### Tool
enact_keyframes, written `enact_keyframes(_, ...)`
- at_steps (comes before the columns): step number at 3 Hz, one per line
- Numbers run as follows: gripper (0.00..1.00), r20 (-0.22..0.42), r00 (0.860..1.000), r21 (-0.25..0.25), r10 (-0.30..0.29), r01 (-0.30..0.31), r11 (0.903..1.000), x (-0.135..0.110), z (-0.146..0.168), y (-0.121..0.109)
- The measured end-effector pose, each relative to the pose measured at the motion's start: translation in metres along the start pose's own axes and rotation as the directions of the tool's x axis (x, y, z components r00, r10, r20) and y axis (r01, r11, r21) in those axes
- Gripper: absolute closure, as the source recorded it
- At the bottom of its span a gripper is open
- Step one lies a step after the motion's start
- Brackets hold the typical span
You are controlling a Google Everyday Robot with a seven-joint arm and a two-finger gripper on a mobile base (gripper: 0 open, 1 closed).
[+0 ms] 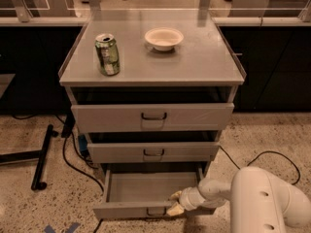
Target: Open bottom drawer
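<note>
Bottom drawer (146, 188): pulled out, tray reachable from above.
Overhang: middle drawer (153, 152) front sits above the tray's back part.
Gripper (176, 202): at the drawer's front right corner; arm (262, 203) blocks the right side.
Floor, left: cables (73, 165) and black stand leg (41, 157) nearby.

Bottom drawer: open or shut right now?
Open: the bottom drawer is pulled out, bare tray visible, with the claw at its front right edge.
</note>
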State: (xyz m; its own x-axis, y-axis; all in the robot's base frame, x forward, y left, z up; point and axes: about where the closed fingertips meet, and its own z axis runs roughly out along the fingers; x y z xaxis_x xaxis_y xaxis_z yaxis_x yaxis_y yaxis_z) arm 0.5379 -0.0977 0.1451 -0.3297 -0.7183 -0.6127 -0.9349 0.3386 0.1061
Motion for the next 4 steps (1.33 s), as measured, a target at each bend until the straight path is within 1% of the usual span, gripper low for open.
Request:
enact_keyframes(1,1.00,0.000,1.000,0.000,0.000,0.000,1.0000,-0.001,0.000,0.002)
enact_keyframes(2,1.00,-0.002,1.000,-0.006,-0.017,0.017,0.9998,0.003,-0.001,0.009)
enact_keyframes(3,0.82,-0.002,1.000,-0.006,-0.017,0.017,0.9998,0.002,-0.001,0.011)
enact_keyframes(4,0.57,-0.004,0.999,-0.012,-0.034,0.034,0.9994,0.011,-0.002,0.020)
